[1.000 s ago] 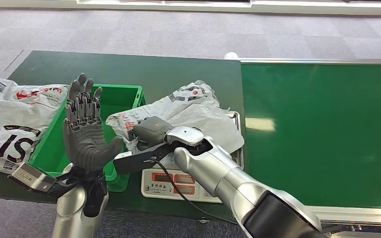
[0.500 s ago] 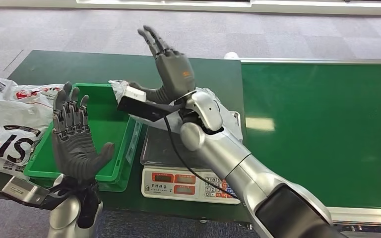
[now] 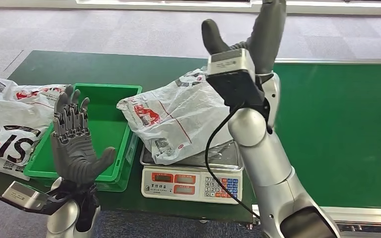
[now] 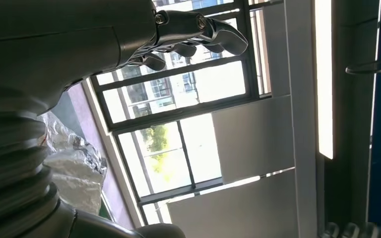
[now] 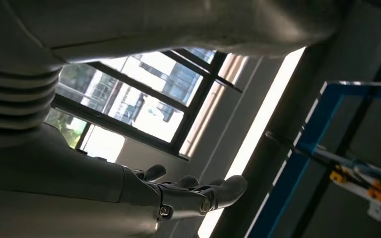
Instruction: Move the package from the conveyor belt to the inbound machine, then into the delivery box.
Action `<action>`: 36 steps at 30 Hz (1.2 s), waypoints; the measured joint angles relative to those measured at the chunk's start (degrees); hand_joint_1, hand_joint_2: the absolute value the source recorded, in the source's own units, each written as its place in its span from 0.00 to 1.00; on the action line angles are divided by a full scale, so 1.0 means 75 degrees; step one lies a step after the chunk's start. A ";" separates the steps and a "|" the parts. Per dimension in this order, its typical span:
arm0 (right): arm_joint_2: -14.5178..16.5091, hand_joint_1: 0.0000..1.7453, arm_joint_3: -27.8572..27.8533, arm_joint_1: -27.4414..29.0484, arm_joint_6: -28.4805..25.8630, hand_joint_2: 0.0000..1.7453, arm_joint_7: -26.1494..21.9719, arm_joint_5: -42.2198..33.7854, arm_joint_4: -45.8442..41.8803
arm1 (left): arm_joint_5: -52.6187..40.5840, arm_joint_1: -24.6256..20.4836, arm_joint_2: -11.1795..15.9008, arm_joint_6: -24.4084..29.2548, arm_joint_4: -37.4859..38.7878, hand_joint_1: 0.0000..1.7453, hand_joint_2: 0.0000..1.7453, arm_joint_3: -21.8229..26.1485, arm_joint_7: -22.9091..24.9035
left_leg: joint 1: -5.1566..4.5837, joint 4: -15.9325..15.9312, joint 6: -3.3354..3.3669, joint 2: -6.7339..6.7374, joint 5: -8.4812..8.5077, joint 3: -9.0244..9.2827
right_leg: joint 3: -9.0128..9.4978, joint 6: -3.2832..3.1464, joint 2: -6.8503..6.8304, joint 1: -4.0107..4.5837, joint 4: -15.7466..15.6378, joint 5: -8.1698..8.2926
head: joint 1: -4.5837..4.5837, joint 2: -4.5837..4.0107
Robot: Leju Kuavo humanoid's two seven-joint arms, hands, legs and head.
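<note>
The package lies on the scale (the inbound machine), just right of the green bin. Both the right hand and left hand are raised, fingers spread, holding nothing. The transfer into the bin remains.

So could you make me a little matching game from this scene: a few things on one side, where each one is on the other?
Things:
1. white package
2. green box
3. left robot hand
4. right robot hand

Places:
A. raised high above the scale
B. on the scale
C. upright in front of the box
D. left of the scale

Pairs: 1-B, 2-D, 3-C, 4-A
</note>
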 joint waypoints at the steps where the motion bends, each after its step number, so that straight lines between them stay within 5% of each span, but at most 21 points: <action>1: -0.0031 0.00 -0.0050 0.0122 -0.0048 0.00 -0.0083 -0.0112 -0.0300 | -0.0048 0.0000 0.0000 0.0015 0.0000 0.00 1.00 0.0004 0.0025 | -0.0001 0.0000 0.0002 -0.0001 -0.0001 0.0000 | 0.0000 0.0000 0.0000 -0.0001 0.0000 0.0000 | 0.0000 0.0000; 10: -0.0218 0.00 -0.0235 0.0987 -0.0230 0.00 -0.0476 -0.0503 -0.2022 | -0.0854 -0.0022 0.0000 0.0564 0.0004 0.00 1.00 0.0037 0.0225 | -0.0001 0.0000 0.0003 0.0002 -0.0003 0.0002 | -0.0002 0.0002 0.0002 0.0000 -0.0001 -0.0002 | 0.0000 0.0000; 13: -0.0243 0.00 -0.0241 0.1223 -0.0240 0.00 -0.0607 -0.0533 -0.2343 | -0.3355 -0.0378 0.0047 0.1306 0.0218 0.00 1.00 -0.0109 0.1076 | -0.0001 0.0001 0.0006 -0.0005 -0.0001 0.0003 | -0.0005 0.0004 -0.0012 0.0000 -0.0002 -0.0004 | 0.0000 0.0000; 16: -0.0222 0.00 -0.0241 0.1470 -0.0200 0.00 -0.0866 -0.0695 -0.2583 | -0.6550 -0.1240 0.0170 0.1251 0.1176 0.00 1.00 -0.0710 0.2362 | -0.0004 0.0001 0.0010 -0.0033 0.0007 0.0001 | 0.0008 0.0006 -0.0048 -0.0004 -0.0004 0.0000 | 0.0000 0.0000; 18: -0.0171 0.00 -0.0241 0.1591 -0.0155 0.00 -0.0985 -0.0727 -0.2681 | -0.7521 -0.1876 0.0195 0.1186 0.2154 0.00 1.00 -0.1143 0.2663 | -0.0007 0.0002 0.0005 -0.0028 0.0014 0.0000 | 0.0005 0.0008 -0.0037 -0.0007 -0.0004 0.0014 | 0.0000 0.0000; 24: -0.0070 0.00 -0.0241 0.1785 -0.0083 0.00 -0.1046 -0.0714 -0.2816 | -0.7807 -0.3118 0.0206 0.1392 0.4183 0.00 1.00 -0.1847 0.2705 | -0.0010 0.0002 0.0007 0.0003 0.0021 0.0003 | 0.0001 0.0014 -0.0002 -0.0011 -0.0003 0.0028 | 0.0000 0.0000; 36: -0.0063 0.00 -0.0241 0.1845 -0.0068 0.00 -0.1040 -0.0716 -0.2836 | -0.7849 -0.3480 0.0241 0.1375 0.5008 0.00 1.00 -0.2056 0.2722 | -0.0010 0.0000 0.0006 0.0002 0.0019 -0.0001 | -0.0005 0.0011 0.0001 -0.0009 -0.0003 0.0021 | 0.0000 0.0000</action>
